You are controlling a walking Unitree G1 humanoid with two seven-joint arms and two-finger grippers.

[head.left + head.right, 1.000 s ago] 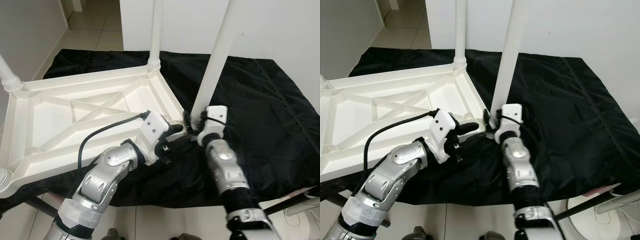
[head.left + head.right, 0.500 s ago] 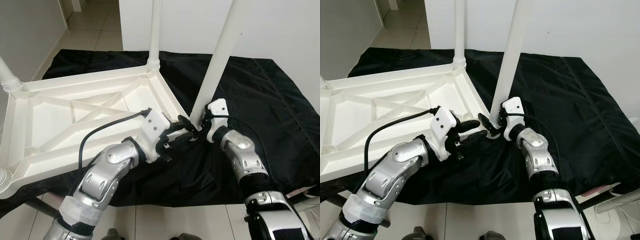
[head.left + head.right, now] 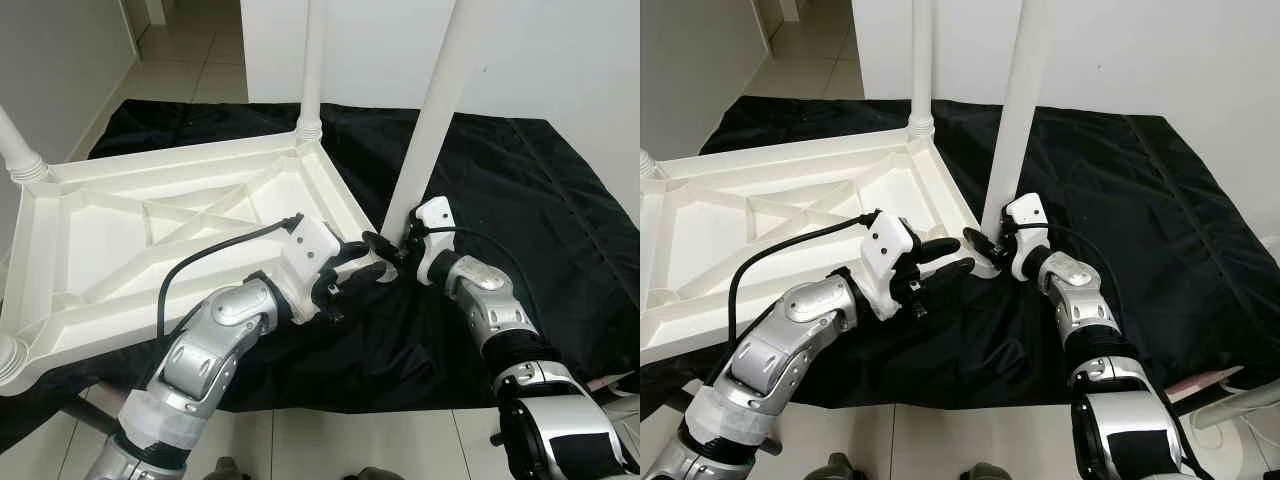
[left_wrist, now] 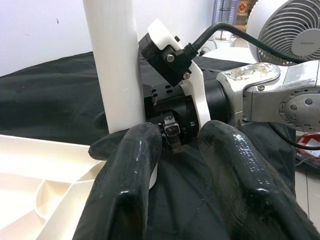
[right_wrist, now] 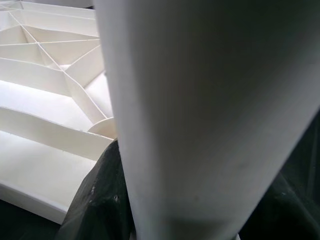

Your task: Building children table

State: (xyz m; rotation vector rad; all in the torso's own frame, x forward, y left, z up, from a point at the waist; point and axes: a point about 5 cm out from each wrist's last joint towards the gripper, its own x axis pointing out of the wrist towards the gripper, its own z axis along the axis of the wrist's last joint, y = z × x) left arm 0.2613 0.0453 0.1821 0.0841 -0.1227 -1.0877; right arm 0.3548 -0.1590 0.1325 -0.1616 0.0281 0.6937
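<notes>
White plastic children's table top (image 3: 150,250): upside down, ribbed underside up, lying on a black cloth (image 3: 520,190) spread over a work table (image 3: 190,70). It takes the left half of the cloth.

White round leg stubs (image 3: 20,160): at the table top's far-left corner, another at its near-left corner.

Tall white cylindrical leg (image 3: 312,70): upright in the table top's far-right corner socket.

Left gripper (image 3: 358,278): at the table top's near-right corner; its two black fingers (image 4: 127,190) are parted, with nothing between them, tips just beside the base of the second leg.

Second white cylindrical leg (image 3: 432,120): stands tilted at the table top's near-right corner.

Right gripper (image 3: 383,248): clasped around the base of this second leg, on the side away from the table top.

White fan (image 4: 290,30): beyond the right arm, off the cloth.
</notes>
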